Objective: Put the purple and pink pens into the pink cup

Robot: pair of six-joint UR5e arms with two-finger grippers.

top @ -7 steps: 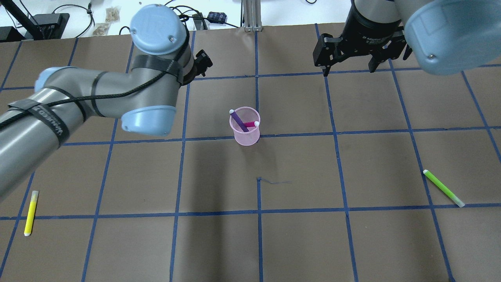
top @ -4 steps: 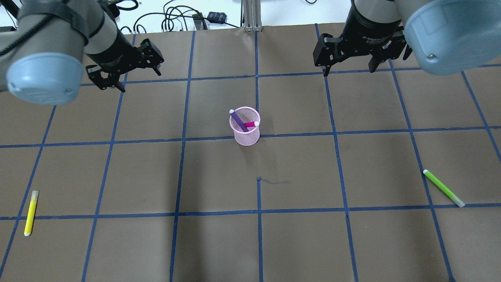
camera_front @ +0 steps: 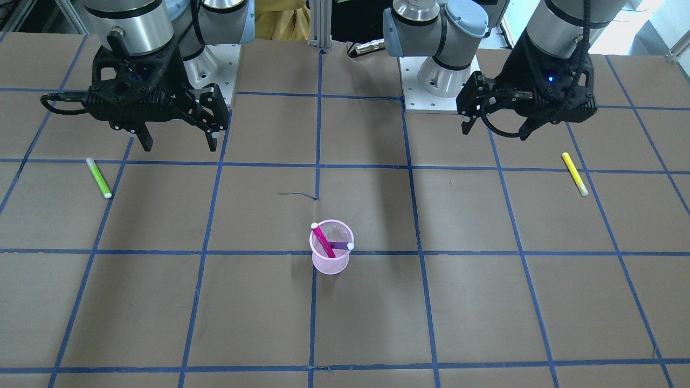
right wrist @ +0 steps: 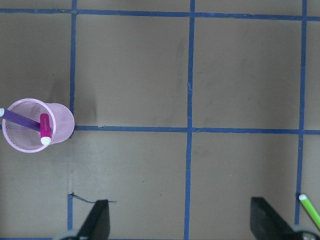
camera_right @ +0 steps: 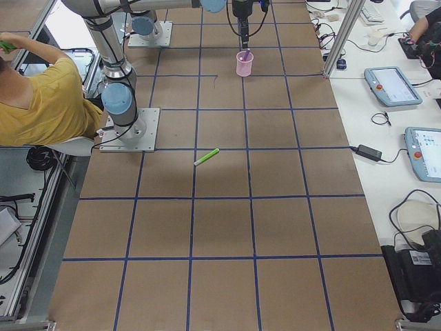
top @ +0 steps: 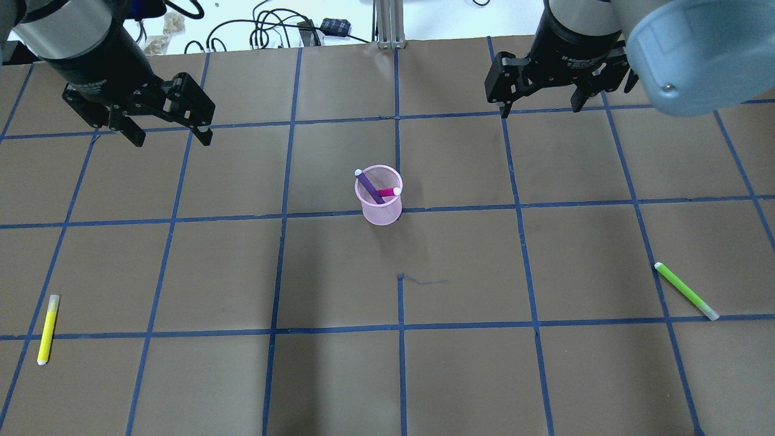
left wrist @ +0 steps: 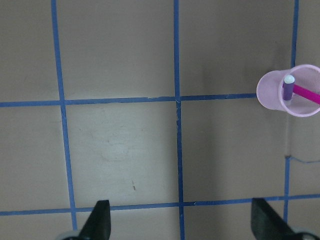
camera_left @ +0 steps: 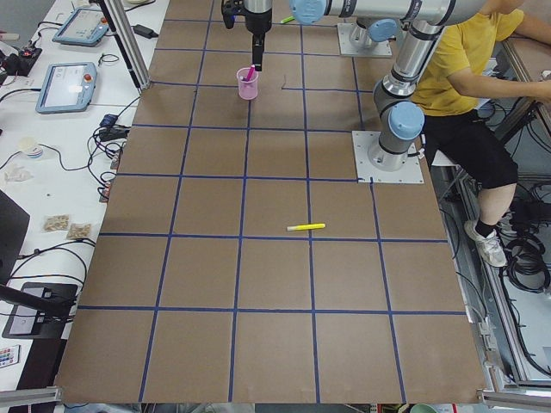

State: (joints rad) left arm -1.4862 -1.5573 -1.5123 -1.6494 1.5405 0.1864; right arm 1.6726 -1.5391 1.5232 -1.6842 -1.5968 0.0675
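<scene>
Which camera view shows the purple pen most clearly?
The overhead exterior view: the purple pen leans in the pink cup, shaft plainly visible. The front-facing view hides most behind the pink pen; wrist views catch it near the frame edge; side views make it tiny.

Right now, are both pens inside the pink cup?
In: purple pen and pink pen both lean inside the upright pink cup.

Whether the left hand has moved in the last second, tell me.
Yes. The left hand has swung leftward in the overhead view, farther from the pink cup.
</scene>
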